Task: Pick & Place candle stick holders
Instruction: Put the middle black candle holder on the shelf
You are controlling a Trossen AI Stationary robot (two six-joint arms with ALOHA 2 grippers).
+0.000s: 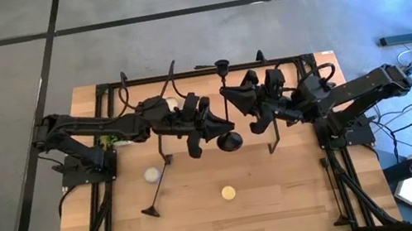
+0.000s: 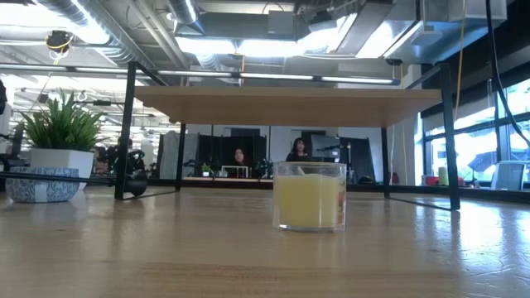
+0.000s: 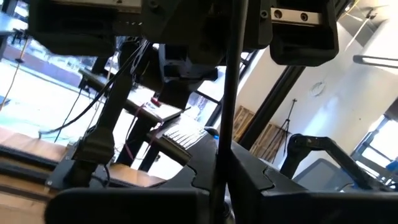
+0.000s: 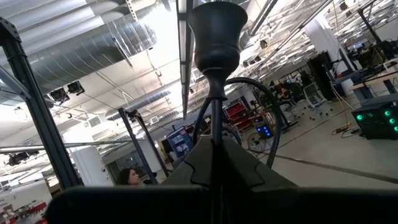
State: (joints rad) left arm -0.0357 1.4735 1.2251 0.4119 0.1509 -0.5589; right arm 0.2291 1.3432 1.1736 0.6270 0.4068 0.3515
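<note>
One black candle stick holder (image 1: 226,99) is held in the air over the wooden shelf (image 2: 286,106). Its cup top (image 1: 222,66) points toward the table's far edge and its round base (image 1: 230,141) toward the near edge. My left gripper (image 1: 210,127) is shut on its stem near the base. My right gripper (image 1: 239,101) is shut on its stem nearer the cup. A second candle stick holder (image 1: 158,189) lies slanted on the table at the left, its base (image 1: 149,213) toward the near edge. I see a third one at the table's right edge. My left gripper pinches the thin stem (image 3: 219,168) between its two fingers; the stem runs on past the fingers across the whole left wrist view. The candle stick holder is lifted clear. My right gripper pinches the stem (image 4: 214,127) a little below the cup top (image 4: 216,34) between its two fingers. The cup stands out beyond the fingertips, clear of everything.
A yellow candle in a glass (image 1: 228,192) (image 2: 309,194) stands near the table's front middle, and a white candle (image 1: 151,174) at the left. The shelf's black legs (image 2: 127,128) stand on the table. A potted plant (image 2: 58,136) is at the low view's left. People sit in the room beyond.
</note>
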